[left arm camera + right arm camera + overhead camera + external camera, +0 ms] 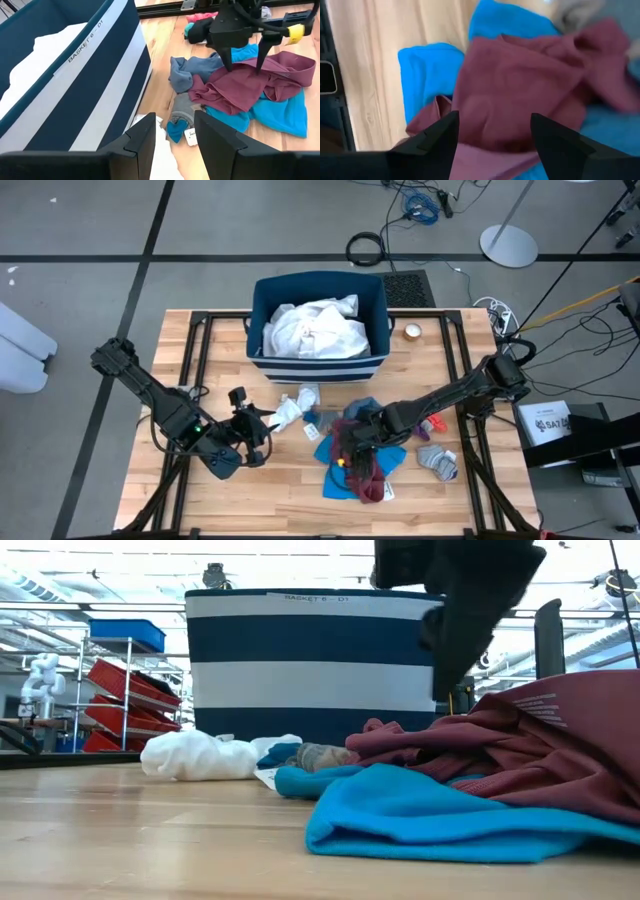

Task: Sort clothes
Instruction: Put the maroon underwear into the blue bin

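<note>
Over the front half of the wooden worktop (pixel 200 510), right of centre, the right gripper (pixel 352 452) hangs with fingers apart just above a maroon garment (pixel 365 475) lying on a bright blue garment (pixel 335 480). Grey socks (pixel 438 461) and a red piece (pixel 432 423) lie toward the right edge. At the back edge stands the navy striped bin (pixel 318 363), holding a white garment (pixel 315 330). Left of centre, the left gripper (pixel 262 426), fingers apart, sits beside a small white cloth (pixel 290 410).
</note>
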